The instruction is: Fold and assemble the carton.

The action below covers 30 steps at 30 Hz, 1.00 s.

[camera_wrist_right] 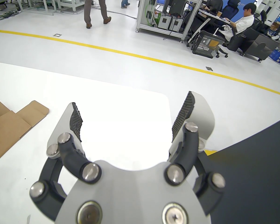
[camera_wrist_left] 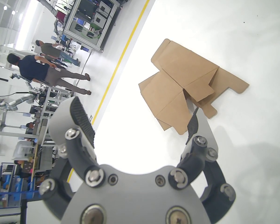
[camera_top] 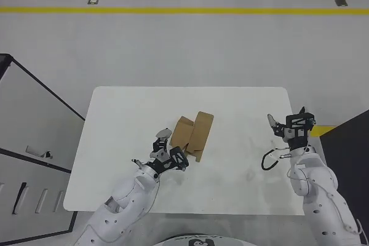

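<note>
The left gripper [camera_wrist_left: 136, 110] hovers over the white counter [camera_top: 246, 111], jaws apart and empty, one finger just beside the near edge of the brown carton [camera_wrist_left: 184, 78]; the carton lies mostly flat, flaps splayed, near the counter's middle; well apart, by the counter's right edge, the right gripper [camera_wrist_right: 132, 102] holds its jaws apart, empty; beyond, a yellow floor line [camera_top: 184, 10].

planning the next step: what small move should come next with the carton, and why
Probably ease the open left gripper forward onto the nearest flap of the carton: it lies unheld just ahead, while the open right gripper sits farther off.
</note>
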Available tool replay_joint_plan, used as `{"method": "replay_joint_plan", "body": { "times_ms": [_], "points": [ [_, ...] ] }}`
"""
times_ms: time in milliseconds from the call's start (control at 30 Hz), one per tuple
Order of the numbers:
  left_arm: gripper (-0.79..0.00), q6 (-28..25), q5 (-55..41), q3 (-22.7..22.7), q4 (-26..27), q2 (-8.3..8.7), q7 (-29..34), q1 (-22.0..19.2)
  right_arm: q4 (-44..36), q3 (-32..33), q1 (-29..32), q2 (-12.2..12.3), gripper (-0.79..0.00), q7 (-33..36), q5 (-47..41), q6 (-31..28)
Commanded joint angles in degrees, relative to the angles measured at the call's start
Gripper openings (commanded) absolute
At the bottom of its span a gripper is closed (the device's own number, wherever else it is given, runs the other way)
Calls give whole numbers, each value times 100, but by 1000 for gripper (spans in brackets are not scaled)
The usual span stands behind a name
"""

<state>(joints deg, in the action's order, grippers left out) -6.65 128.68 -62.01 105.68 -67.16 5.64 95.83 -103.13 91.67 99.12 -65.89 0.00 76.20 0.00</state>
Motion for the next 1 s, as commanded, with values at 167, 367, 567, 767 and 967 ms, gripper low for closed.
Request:
{"method": "replay_joint_plan", "body": {
  "times_ms": [167,367,567,767,967],
  "points": [
    [0,261,499,322,-551,-77,322,-269,0,0,0,0,0,0,0,0],
    [0,455,524,345,-535,-97,394,-293,0,0,0,0,0,0,0,0],
    [0,424,1585,596,-578,-97,690,-321,0,0,0,0,0,0,0,0],
    [0,390,2215,795,-677,-138,1119,-341,0,0,0,0,0,0,0,0],
    [0,392,2422,834,-706,-159,1388,-370,0,0,0,0,0,0,0,0]
  ]
}}
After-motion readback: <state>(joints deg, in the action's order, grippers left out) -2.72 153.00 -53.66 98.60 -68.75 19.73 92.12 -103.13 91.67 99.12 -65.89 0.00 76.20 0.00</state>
